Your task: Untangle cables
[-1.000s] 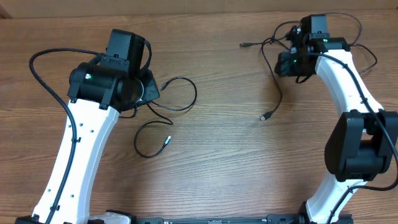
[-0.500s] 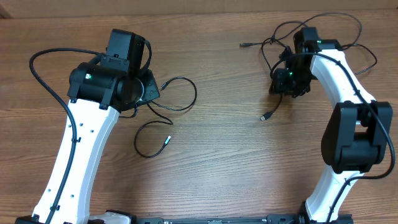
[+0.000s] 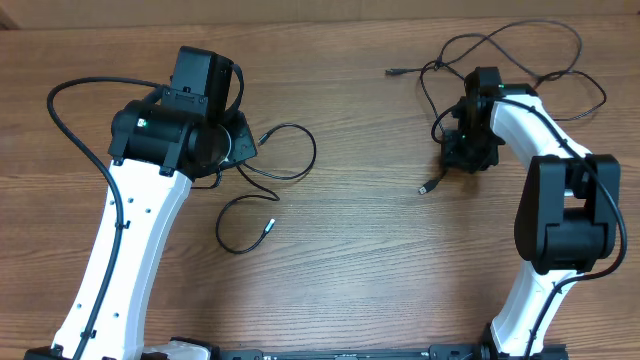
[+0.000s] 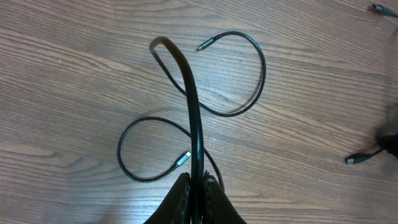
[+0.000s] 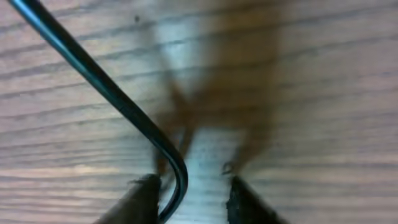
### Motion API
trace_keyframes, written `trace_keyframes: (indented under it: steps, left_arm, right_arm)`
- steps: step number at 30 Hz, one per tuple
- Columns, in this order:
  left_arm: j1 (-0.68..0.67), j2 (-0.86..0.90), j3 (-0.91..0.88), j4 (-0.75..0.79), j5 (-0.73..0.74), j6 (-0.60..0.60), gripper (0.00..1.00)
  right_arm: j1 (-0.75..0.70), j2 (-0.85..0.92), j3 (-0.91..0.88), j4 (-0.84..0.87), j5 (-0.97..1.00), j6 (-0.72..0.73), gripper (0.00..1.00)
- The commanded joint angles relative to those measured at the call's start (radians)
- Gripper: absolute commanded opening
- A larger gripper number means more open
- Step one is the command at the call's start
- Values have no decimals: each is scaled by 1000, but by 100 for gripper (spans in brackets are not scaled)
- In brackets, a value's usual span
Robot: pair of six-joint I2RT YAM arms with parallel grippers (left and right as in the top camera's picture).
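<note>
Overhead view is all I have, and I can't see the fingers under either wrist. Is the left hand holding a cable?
Observer: Yes. The left wrist view shows the left hand shut on a cable that runs up from between its fingers.
Operator: And the right hand?
Observer: Its wrist view shows the right hand open, low over the table, the other cable bending down between its fingers, beside one, not pinched.

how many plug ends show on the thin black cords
4: left thin black cord has upper plug end and lower plug end; right thin black cord has far plug end and near plug end. None looks hidden.
</note>
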Motion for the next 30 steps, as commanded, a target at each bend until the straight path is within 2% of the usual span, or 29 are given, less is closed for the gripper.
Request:
trace_keyframes:
  steps: [1, 4, 10, 12, 15, 17, 19, 25, 28, 30]
  left_arm:
    - [-5, 5, 7, 4, -3, 13, 9]
    - [-5, 5, 7, 3, -3, 13, 10]
    - [-5, 5, 7, 21, -3, 16, 10]
    - [-5, 5, 7, 27, -3, 15, 10]
    - [-5, 5, 7, 28, -3, 15, 10]
    - [-5, 5, 7, 27, -3, 16, 10]
    - [-5, 5, 7, 26, -3, 16, 10]
    - [-5, 5, 7, 8, -3, 16, 10]
    - [-5, 5, 7, 2, -3, 16, 10]
    - [-5, 5, 7, 2, -3, 16, 10]
  right_arm:
    - [-1, 5, -8, 35, 42, 6, 4]
    - [0, 4, 14, 47, 145, 5, 4]
    - [39, -10, 171, -43, 444, -64, 4]
    - [63, -21, 217, -47, 562, -116, 4]
    - [109, -29, 261, -14, 668, -298, 4]
    - [134, -28, 266, 29, 675, -457, 4]
    - [139, -26, 265, 85, 676, -518, 4]
    - [97, -24, 265, 288, 663, -523, 4]
    - [72, -24, 265, 280, 515, -537, 4]
    - [52, -22, 264, 246, 410, -569, 20]
